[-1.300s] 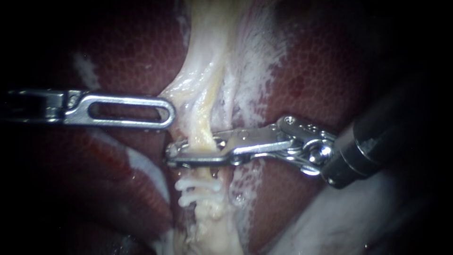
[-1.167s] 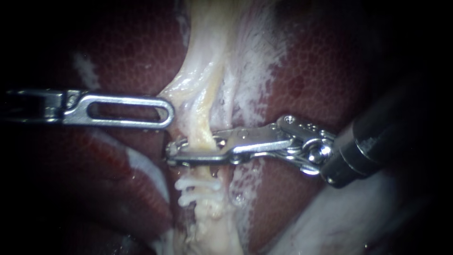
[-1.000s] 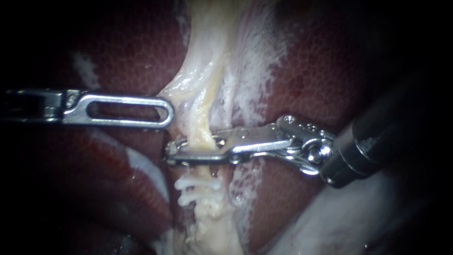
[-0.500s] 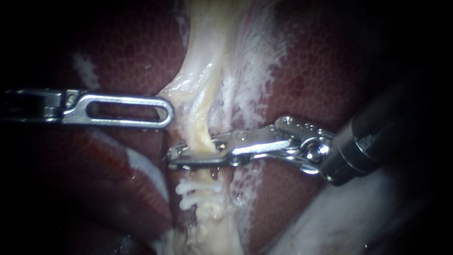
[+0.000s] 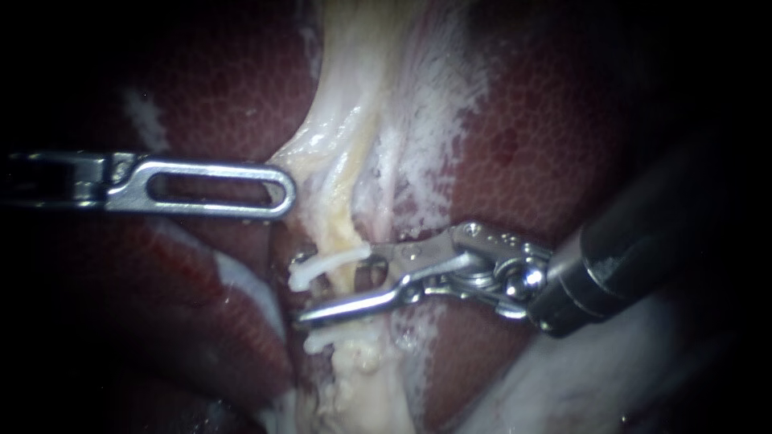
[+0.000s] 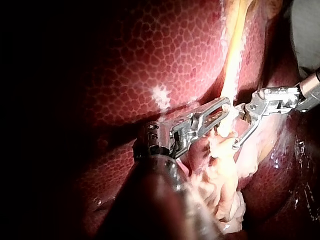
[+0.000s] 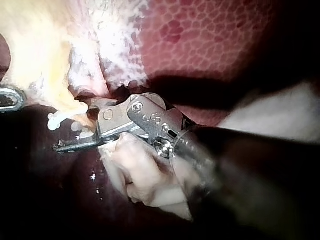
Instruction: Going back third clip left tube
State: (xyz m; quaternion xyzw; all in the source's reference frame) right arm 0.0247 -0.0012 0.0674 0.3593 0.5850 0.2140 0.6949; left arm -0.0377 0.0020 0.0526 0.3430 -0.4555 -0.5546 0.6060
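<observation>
Now right instrument (image 5: 302, 288) is standing wide open at the left tube (image 5: 346, 213).
It is gripping nothing; a white clip (image 5: 326, 264) is sitting across the tube, between its spread tips.

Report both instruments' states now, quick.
Left instrument: closed.
Right instrument: open, one jaw on each side of the tube, holding nothing; a white clip sits on the tube.
</observation>
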